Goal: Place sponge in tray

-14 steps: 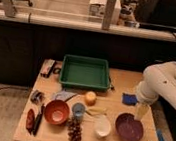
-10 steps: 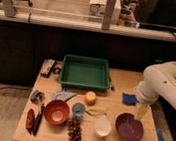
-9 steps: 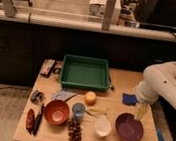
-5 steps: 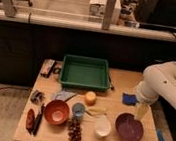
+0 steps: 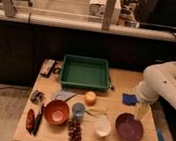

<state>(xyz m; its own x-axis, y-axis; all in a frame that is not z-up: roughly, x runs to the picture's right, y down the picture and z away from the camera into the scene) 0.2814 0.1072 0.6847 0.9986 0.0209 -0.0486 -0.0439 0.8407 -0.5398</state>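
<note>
The gripper (image 5: 141,112) hangs over the far rim of the purple bowl (image 5: 129,127); I cannot tell whether it is apart or together. The blue sponge (image 5: 129,98) lies just left of it, right of the green tray (image 5: 87,60).

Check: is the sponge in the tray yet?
Out. The sponge lies on the table beside the tray, whose floor shows bare; the gripper hangs near it.

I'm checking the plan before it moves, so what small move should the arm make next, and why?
Probably shift the gripper a little toward the green tray, until it is over the sponge. The sponge lies on the table beside the tray, not in it, and the gripper hangs next to it, by the purple bowl, not above it.
</note>
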